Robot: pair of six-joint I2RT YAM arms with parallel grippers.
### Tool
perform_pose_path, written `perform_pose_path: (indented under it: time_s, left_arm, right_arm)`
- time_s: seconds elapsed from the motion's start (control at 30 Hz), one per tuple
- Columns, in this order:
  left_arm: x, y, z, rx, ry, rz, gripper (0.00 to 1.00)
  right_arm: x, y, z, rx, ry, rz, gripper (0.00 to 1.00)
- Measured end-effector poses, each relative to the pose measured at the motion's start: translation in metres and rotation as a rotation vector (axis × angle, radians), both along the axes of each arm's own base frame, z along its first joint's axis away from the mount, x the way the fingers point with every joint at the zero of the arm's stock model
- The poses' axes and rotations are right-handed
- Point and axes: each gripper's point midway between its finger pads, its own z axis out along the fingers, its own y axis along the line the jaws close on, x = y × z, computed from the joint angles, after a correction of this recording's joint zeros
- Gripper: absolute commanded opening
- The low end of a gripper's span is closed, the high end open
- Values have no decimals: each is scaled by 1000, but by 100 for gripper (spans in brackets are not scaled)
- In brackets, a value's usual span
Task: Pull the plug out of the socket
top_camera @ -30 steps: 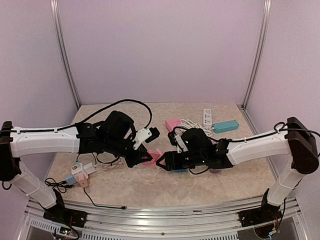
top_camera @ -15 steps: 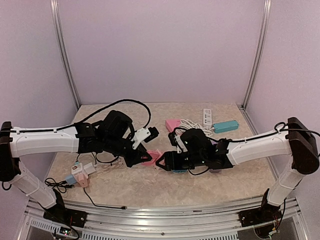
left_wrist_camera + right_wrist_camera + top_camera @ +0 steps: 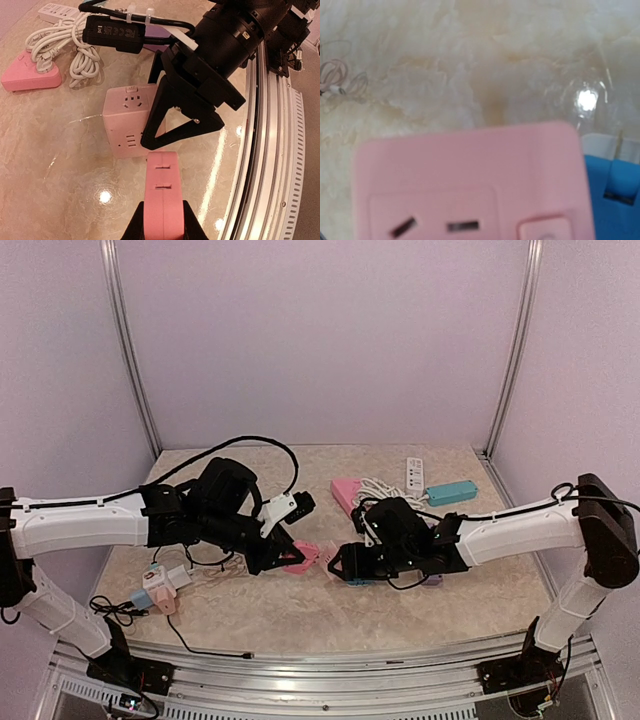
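My left gripper [image 3: 289,560] is shut on a flat pink plug [image 3: 300,560]. In the left wrist view the plug [image 3: 162,195] sticks out from between the fingers [image 3: 162,222], its end a small gap short of the pink cube socket [image 3: 129,120]. My right gripper [image 3: 341,562] holds that socket [image 3: 328,557]; one black finger [image 3: 172,117] lies against the cube's right side. The socket [image 3: 470,185] fills the lower right wrist view with empty slots, and my own right fingers are out of sight there.
A flat pink power strip [image 3: 346,490] and a coiled white cable [image 3: 75,50] lie behind. A white strip [image 3: 415,473] and a teal strip [image 3: 452,492] lie at the back right. A blue adapter [image 3: 612,200] sits beside the socket. Small adapters [image 3: 160,587] lie at the left.
The two grippers have moved apart. The right gripper drew the socket to the right and the left gripper drew the plug slightly left, so a gap now shows between them.
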Motion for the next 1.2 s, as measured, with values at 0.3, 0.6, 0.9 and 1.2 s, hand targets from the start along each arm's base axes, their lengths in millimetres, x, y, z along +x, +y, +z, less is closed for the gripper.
perform_pose_path:
  time_s: [0.3,0.6,0.9,1.2]
  left_arm:
    - [0,0,0,2,-1,3,0]
    - [3,2,0,-4,14,24,0]
    - [13,-7,17,-123,142,168,0]
    - [31,-44,20,-289,326,272,0]
  right_arm:
    - [0,-2,5,-3,-26,17,0]
    - [5,-10,39,30,-115,1,0]
    - [28,-65,80,30,-228,-156,0]
    - [24,-97,97,42,-310,-211,0]
